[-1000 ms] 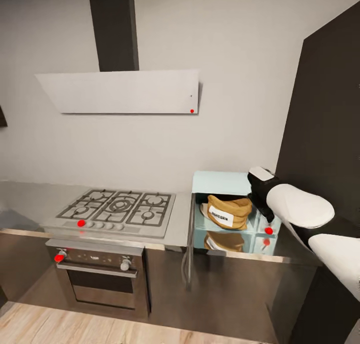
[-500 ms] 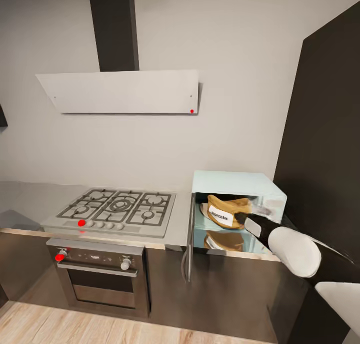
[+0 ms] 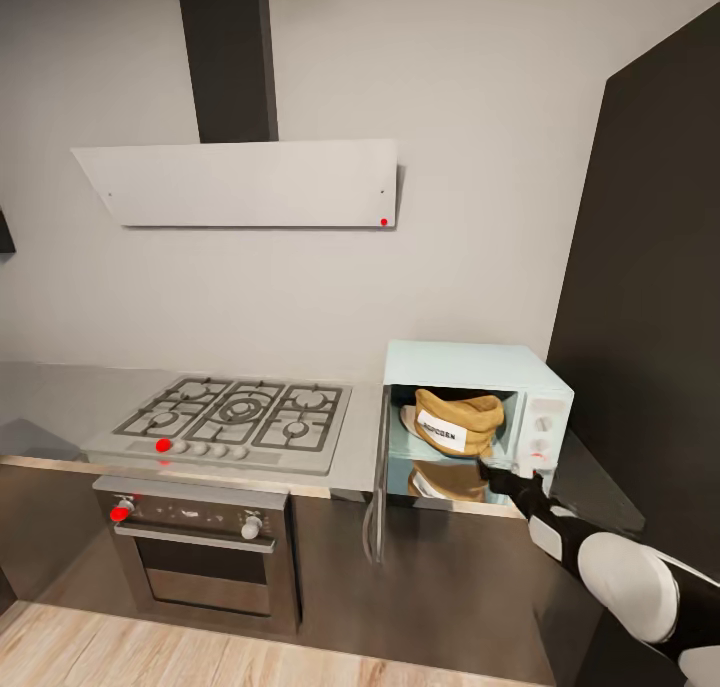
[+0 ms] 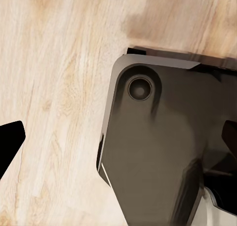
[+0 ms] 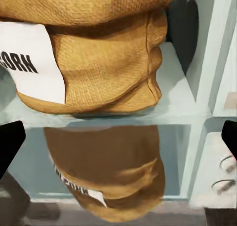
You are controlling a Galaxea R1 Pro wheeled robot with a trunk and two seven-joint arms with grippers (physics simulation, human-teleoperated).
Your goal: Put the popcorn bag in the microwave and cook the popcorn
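The mint-blue microwave [image 3: 470, 365] stands on the steel countertop [image 3: 60, 397] with its door [image 3: 379, 477] swung open to the left. Inside, the tan popcorn bag [image 3: 456, 422] sits upright, its white label facing out; the popcorn itself is hidden. My right gripper [image 3: 498, 475] hovers just in front of the opening's lower right corner, open and holding nothing. In the right wrist view the bag [image 5: 103, 63] sits close ahead, beyond the open gripper [image 5: 118, 142], and is mirrored in the steel below. My left gripper [image 4: 118, 142] is open, pointing down at the wooden floor.
A gas hob [image 3: 240, 417] lies left of the microwave over a built-in oven [image 3: 200, 552], under a white range hood [image 3: 240, 182]. A tall dark cabinet [image 3: 650, 267] walls off the right side. My own dark base [image 4: 153, 152] shows below the left gripper.
My right arm has dropped from in front of the microwave's control panel and drawn back out of the opening. The bag stays inside, and the panel now shows.
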